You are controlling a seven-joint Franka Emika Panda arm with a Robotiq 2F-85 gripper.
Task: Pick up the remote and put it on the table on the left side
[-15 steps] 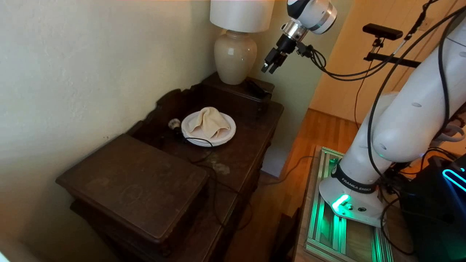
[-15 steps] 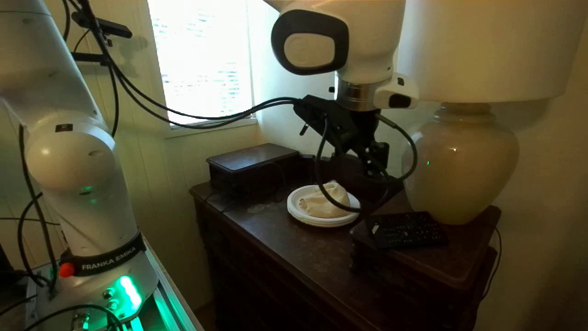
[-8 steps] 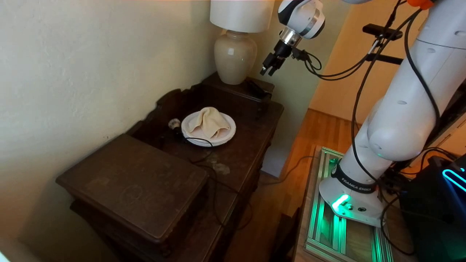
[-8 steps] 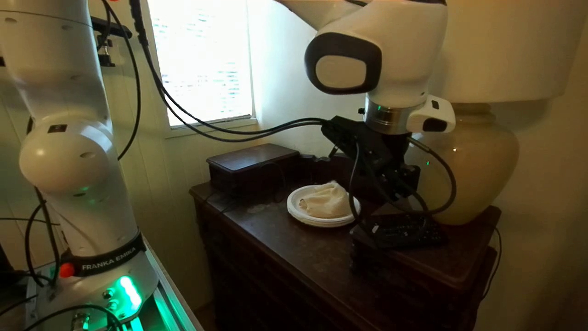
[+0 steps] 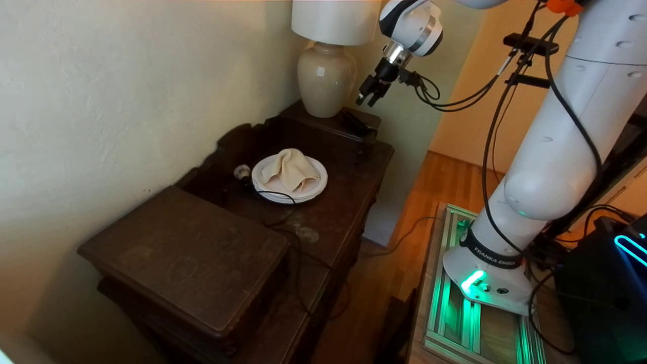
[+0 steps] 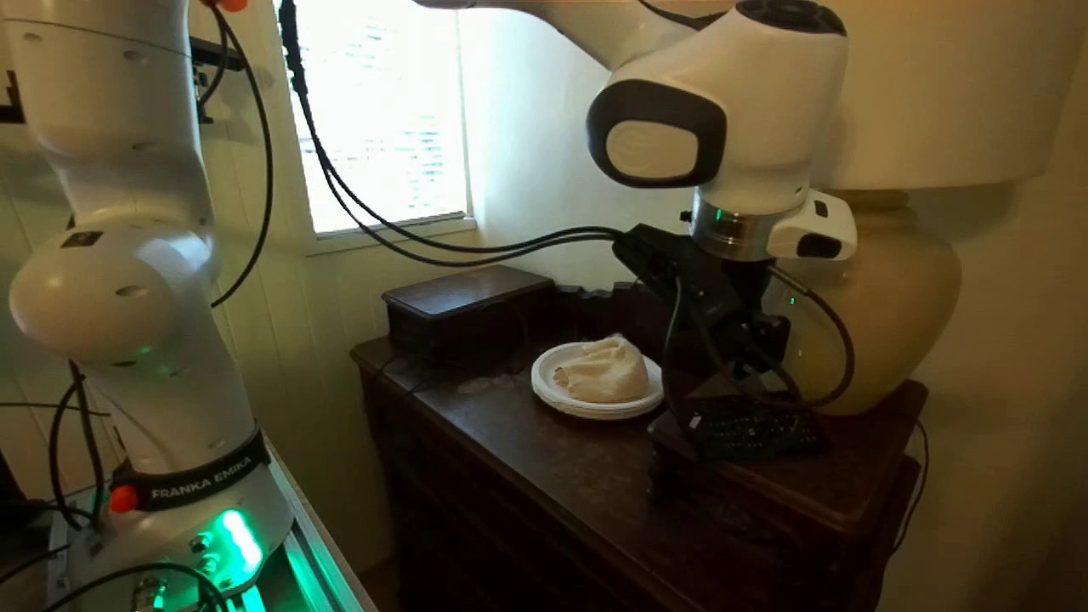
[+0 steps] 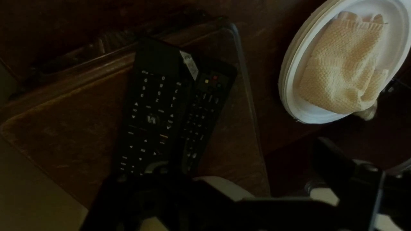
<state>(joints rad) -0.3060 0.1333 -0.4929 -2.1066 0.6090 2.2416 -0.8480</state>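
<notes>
On the dark wooden bench (image 7: 86,131), a broad black plastic remote (image 7: 149,112) and a slimmer black plastic remote (image 7: 207,106) are lying adjacent, target unclear. Each is probably handling light, stiff, slick, favouring a pinch across the middle. Rightward, the hand (image 7: 251,144) is gaping wide, holding nothing.

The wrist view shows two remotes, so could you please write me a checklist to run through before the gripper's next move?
1. Gripper open: ok, the jaws stand apart.
2. Nothing held: ok, the gap looks free.
3. Target settled: cannot tell; a larger remote and a smaller remote lie side by side.
4. Finger room between them: not ok, no clear gap shows.
5. Lamp clearance: cannot tell exactly; it shares the raised box with them.
6. Plates clear of both remotes: ok, they stand apart.
</notes>
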